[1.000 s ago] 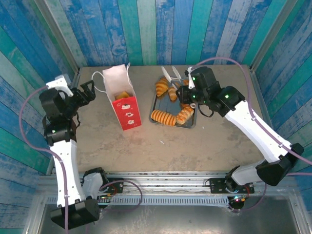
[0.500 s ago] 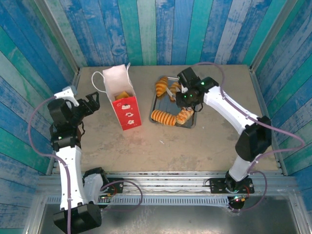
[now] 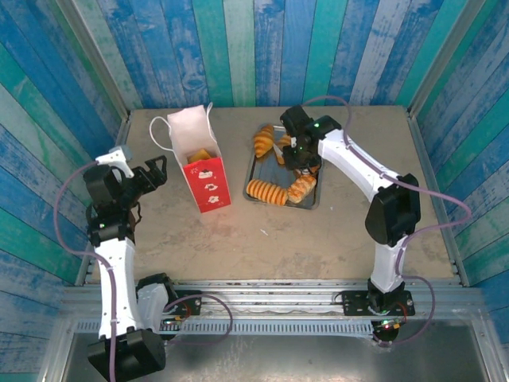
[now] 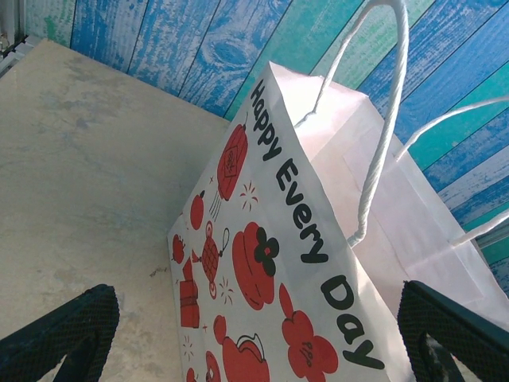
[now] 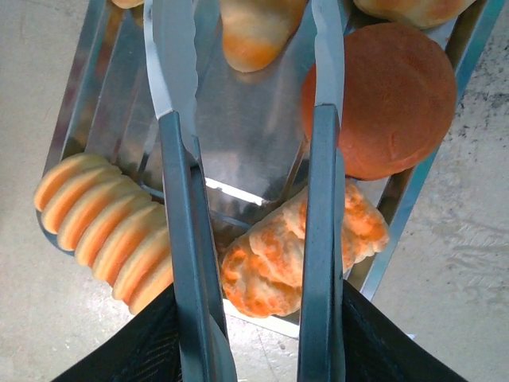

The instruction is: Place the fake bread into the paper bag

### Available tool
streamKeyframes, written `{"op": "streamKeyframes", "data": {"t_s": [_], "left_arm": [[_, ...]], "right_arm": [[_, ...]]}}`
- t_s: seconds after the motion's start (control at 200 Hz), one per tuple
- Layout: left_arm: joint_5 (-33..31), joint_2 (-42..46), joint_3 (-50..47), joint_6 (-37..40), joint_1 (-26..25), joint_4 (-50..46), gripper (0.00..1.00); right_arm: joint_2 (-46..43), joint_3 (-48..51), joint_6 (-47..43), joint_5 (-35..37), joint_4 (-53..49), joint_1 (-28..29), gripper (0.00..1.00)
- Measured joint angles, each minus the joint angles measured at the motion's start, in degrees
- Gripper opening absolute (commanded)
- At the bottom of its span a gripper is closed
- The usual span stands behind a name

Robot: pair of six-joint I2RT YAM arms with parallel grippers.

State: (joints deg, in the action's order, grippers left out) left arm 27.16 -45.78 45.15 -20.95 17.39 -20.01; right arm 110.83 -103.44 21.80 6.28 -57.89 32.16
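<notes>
The paper bag (image 3: pixel 200 163) stands upright at the back left, white with a red front panel, and one golden pastry (image 3: pixel 203 153) shows inside it. My left gripper (image 3: pixel 151 171) is open just left of the bag, whose printed side (image 4: pixel 262 263) faces its wide jaws (image 4: pixel 254 326). More fake bread lies on the grey tray (image 3: pixel 280 204): a ridged loaf (image 5: pixel 103 231), a flaky pastry (image 5: pixel 274 263), a round brown bun (image 5: pixel 390 95) and a croissant (image 5: pixel 254 32). My right gripper (image 5: pixel 254 334) is shut on metal tongs (image 5: pixel 179 199), whose arms point down over the tray, spread apart and astride a piece of bread at its far end.
Blue and green plank walls (image 3: pixel 238 48) close in the table on three sides. A croissant (image 3: pixel 262 142) sits at the tray's far left end. Bare tabletop (image 3: pixel 262 239) lies in front of the bag and tray.
My right arm has turned and brought the tongs down over the tray's far end. My left gripper has drifted slightly toward the near side, staying open beside the bag.
</notes>
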Motion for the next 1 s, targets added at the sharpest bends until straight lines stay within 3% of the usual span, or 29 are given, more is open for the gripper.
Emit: {"op": "streamKeyframes", "data": {"t_s": [1.002], "left_arm": [[-0.1,-2.0,0.0,0.1,0.0,0.7,0.94]], "right_arm": [[10.7,-8.7,-2.3,0.4,-1.9,-1.4,0.49]]}}
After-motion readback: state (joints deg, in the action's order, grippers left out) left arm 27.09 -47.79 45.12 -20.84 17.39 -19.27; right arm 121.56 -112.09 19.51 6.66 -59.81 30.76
